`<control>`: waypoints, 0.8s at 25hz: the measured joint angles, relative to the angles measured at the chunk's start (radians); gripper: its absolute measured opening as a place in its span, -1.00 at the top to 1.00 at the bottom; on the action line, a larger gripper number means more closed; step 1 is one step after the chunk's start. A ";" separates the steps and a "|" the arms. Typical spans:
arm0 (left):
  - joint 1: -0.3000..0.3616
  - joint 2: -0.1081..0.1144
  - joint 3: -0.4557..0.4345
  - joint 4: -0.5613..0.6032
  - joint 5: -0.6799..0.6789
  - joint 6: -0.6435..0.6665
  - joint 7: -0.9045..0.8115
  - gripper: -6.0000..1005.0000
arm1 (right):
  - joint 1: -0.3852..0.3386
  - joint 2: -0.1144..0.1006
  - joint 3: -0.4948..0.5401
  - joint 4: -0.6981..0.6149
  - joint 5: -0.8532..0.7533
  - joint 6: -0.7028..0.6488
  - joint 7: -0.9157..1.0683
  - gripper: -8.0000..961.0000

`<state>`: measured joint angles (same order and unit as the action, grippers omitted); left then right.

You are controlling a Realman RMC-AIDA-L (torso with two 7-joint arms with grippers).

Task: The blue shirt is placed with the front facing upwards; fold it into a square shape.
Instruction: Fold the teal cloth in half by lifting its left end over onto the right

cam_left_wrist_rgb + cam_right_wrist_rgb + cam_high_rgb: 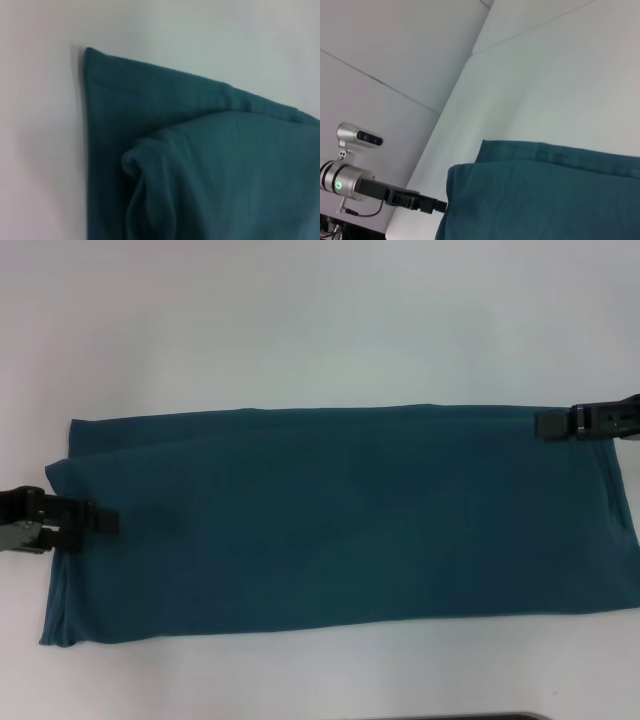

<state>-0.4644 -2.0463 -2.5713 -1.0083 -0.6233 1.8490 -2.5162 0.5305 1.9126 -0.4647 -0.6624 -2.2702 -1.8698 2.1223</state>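
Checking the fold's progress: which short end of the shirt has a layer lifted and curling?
The end at the left gripper: the blue shirt bulges there, while the right gripper's end lies flat.

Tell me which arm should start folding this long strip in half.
Probably left. The left gripper sits at the raised end fold of the dark teal-blue cotton shirt; the right gripper only hovers above the far corner on the white table.

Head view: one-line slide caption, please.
Blue shirt folded into a long band on the white table, left end effector and right end effector at opposite ends.
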 joint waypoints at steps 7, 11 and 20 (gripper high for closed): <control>-0.007 0.001 0.009 0.045 0.034 -0.050 0.000 -0.46 | 0.001 0.000 0.000 0.001 0.000 0.005 0.001 -0.86; -0.008 0.003 0.027 0.063 0.034 -0.071 0.001 -0.46 | 0.002 0.000 0.000 0.001 0.000 0.004 0.002 -0.86; -0.008 0.000 0.040 0.076 0.035 -0.089 0.001 -0.46 | 0.007 0.000 0.000 0.001 0.000 -0.001 0.004 -0.86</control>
<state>-0.4725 -2.0463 -2.5310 -0.9319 -0.5882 1.7600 -2.5156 0.5372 1.9129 -0.4647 -0.6610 -2.2702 -1.8713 2.1259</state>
